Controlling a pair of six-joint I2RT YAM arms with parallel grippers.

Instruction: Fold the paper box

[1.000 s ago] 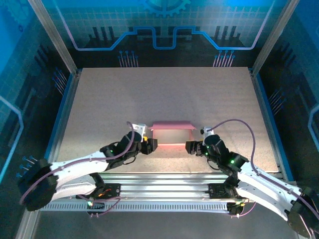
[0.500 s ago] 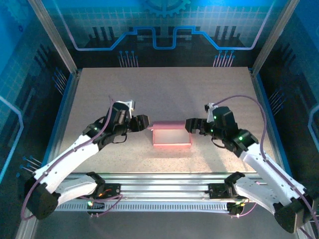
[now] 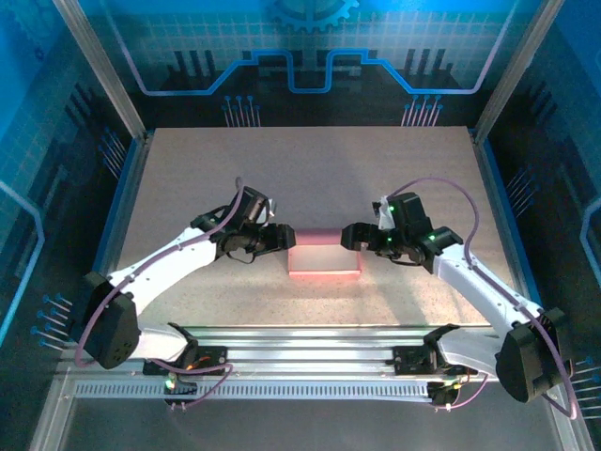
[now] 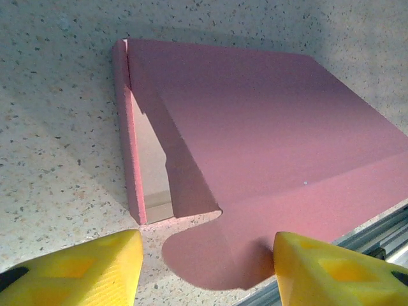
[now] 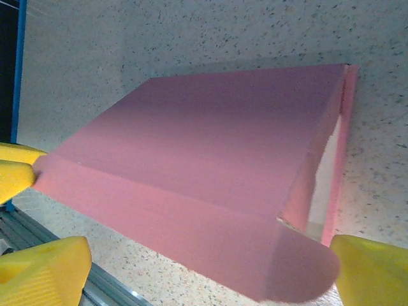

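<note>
Top external view: the pink paper box (image 3: 324,256) lies with its lid partly raised on the desk (image 3: 310,169), toward its near edge. Flanking its ends, the left pincer (image 3: 282,238) and right pincer (image 3: 349,236) are both open and empty, probably lined up to tuck in the rounded side flaps (image 4: 204,255).

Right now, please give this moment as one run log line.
paper box: lid partly raised, on table | left fingers: open, rounded tab between | right fingers: open, other tab between
</note>
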